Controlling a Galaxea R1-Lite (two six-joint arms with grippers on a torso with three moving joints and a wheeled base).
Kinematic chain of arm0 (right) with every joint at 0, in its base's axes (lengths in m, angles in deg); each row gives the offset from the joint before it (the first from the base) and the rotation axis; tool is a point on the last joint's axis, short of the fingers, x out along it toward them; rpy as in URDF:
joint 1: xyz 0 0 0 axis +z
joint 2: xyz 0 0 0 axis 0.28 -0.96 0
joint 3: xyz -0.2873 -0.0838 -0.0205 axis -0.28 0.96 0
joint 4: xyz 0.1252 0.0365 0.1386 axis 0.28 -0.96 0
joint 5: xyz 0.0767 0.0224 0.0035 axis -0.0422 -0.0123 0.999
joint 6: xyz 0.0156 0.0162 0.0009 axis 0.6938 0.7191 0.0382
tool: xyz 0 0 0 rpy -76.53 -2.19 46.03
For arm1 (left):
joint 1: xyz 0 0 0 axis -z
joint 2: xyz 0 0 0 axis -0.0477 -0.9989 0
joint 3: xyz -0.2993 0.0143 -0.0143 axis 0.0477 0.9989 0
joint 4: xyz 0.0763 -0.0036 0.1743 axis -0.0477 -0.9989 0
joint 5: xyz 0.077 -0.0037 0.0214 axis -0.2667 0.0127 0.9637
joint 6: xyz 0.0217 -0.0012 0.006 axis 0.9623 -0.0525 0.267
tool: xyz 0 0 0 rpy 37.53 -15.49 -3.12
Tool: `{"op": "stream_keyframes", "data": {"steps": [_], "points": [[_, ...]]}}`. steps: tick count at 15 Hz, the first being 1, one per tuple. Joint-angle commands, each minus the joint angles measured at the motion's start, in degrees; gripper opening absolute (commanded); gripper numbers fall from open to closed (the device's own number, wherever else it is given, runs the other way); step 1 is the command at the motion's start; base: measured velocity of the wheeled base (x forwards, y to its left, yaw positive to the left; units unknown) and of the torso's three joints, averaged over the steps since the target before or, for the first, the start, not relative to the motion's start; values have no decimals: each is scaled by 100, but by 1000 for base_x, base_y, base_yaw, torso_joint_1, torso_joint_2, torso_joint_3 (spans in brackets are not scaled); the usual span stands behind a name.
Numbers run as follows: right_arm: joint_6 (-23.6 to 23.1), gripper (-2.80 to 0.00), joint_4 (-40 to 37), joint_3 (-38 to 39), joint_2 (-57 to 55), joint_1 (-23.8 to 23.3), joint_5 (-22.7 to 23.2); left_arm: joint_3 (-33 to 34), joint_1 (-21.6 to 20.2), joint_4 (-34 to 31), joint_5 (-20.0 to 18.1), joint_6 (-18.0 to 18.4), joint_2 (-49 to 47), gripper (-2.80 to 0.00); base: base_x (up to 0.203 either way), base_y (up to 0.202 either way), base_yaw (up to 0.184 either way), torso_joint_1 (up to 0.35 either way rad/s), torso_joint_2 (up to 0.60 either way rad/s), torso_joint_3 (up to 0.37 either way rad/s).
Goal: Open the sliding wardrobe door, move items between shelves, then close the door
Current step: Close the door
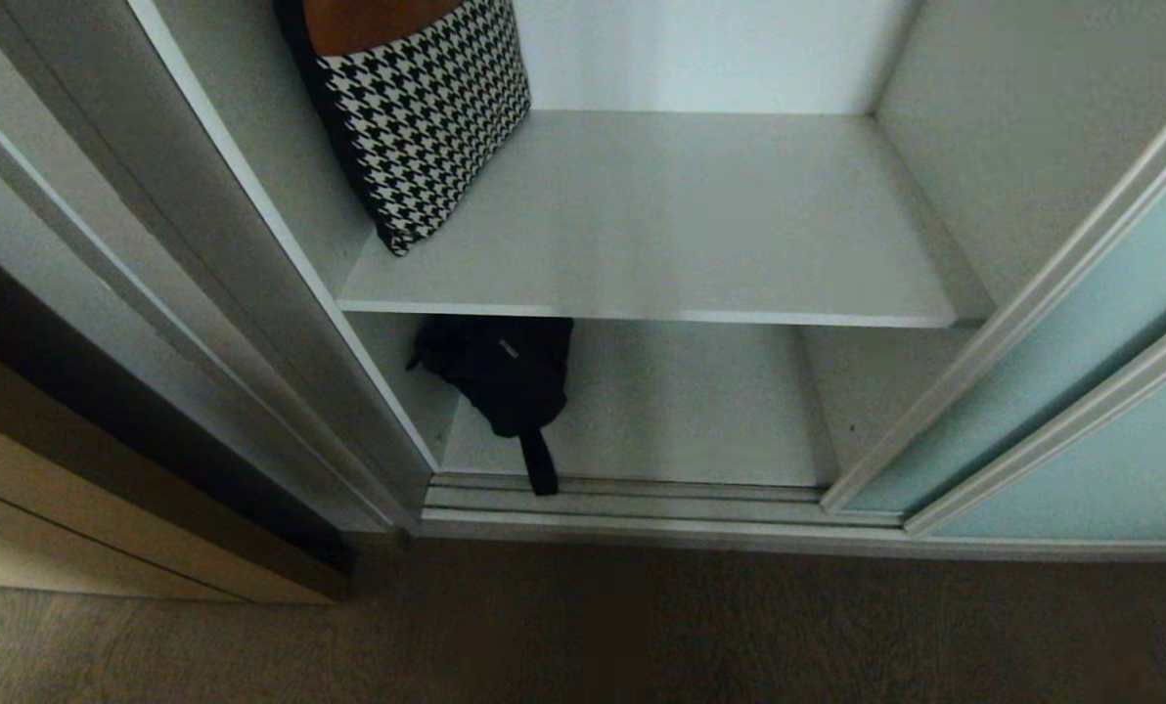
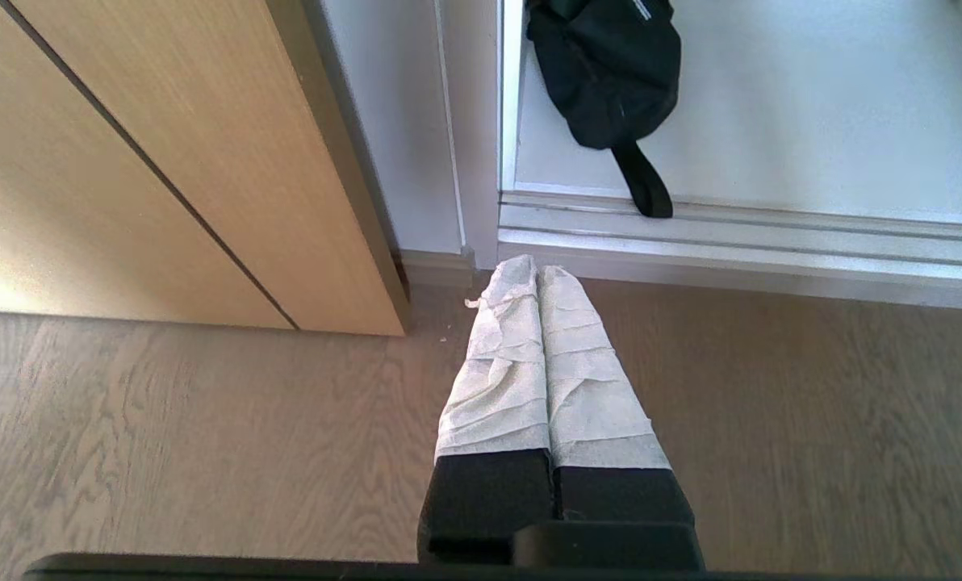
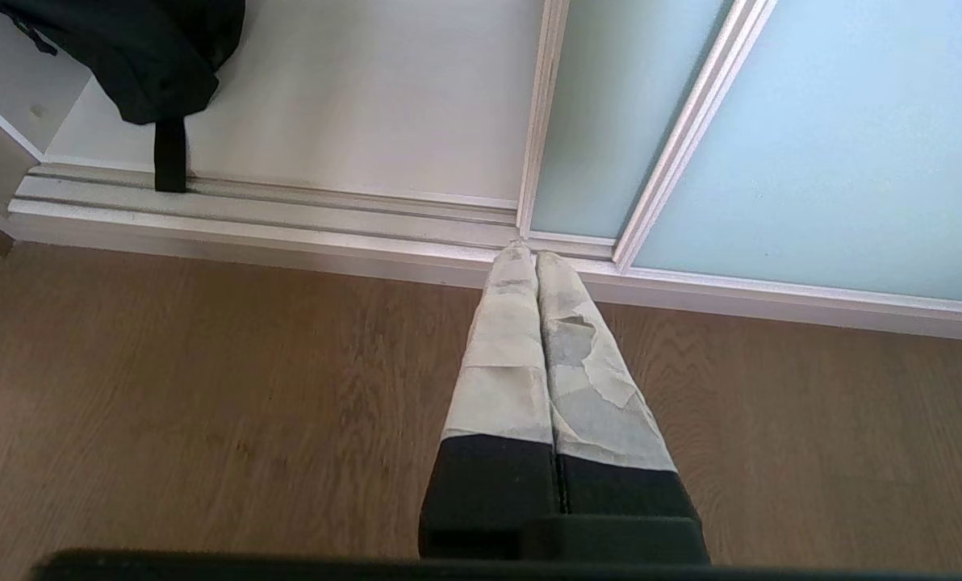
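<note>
Two grippers, left [image 2: 539,274] and right [image 3: 525,254], are kept low over the wooden floor, jaws clenched and empty. The frosted aqua glass door [image 3: 812,145], beyond the right jaws, is seen open. A black strappy fabric bundle [image 2: 606,73], beyond the left jaws on the lower matte grey shelf [image 1: 681,411], is judged next to be grasped; the houndstooth soft piece [image 1: 426,117] leans on the shelf above.

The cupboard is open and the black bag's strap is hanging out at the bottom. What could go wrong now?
The strap of the black bag lies across the floor track. If the sliding door gets pushed shut now, it would probably pinch or jam on it. The checked cushion leans tilted against the side wall near the shelf edge, so a bump might tip it off. Both grippers, left and right, are shut over the floor.
</note>
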Motion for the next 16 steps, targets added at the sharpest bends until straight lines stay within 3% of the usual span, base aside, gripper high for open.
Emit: {"op": "stream_keyframes", "data": {"steps": [1, 7, 12, 16], "points": [[-25, -280, 0, 0, 19, 2, 2, 2, -3, 2, -3, -1, -8, -280, 0, 0, 0, 0, 0, 0], [-142, -280, 0, -259, 19, 2, -54, 2, -3, 2, 5, -1, -8, -280, 0, 0, 0, 0, 0, 0], [135, -280, -1482, -2324, -169, 10, -136, 2, -3, 2, 5, -1, -8, -280, 0, 0, 0, 0, 0, 0], [159, -280, -1793, -4091, -905, 15, -582, 2, -3, 2, -3, -1, -8, -280, 0, 0, 0, 0, 0, 0]]}}
